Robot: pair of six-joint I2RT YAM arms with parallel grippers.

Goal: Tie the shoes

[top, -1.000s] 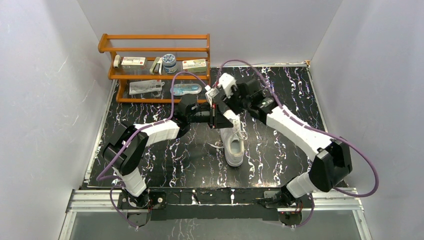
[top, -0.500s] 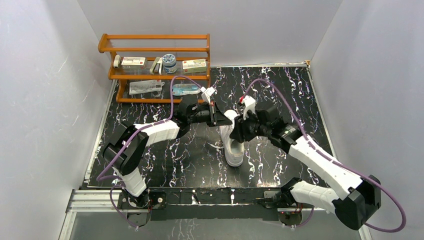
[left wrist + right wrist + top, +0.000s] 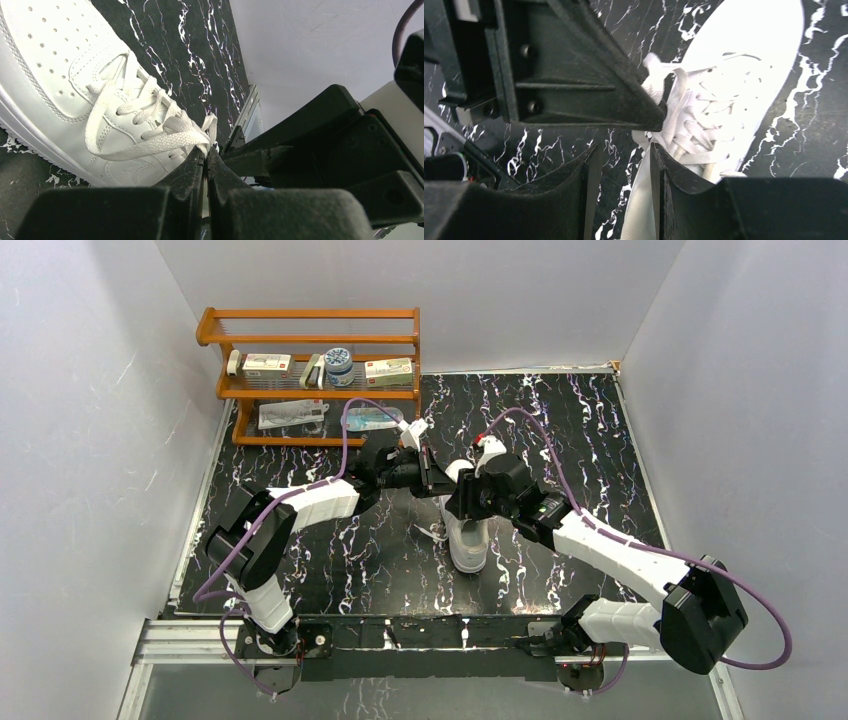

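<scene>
Both wrist views show the left claw (image 3: 205, 153) pinching lace (image 3: 145, 146).

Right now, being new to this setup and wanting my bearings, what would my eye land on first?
A white sneaker lies mid-way on the black marbled table, both arms bent in over it. The left gripper is pinched shut on a lace; the right gripper hangs open close by.

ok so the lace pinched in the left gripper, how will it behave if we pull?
Likely floppy: the lace sags in a loose loop from the eyelets to the left gripper, so it won't hold shape. It looks flat and woven, so it probably won't slip. Nothing seems to pin the sneaker, so a hard pull may drag it.
</scene>
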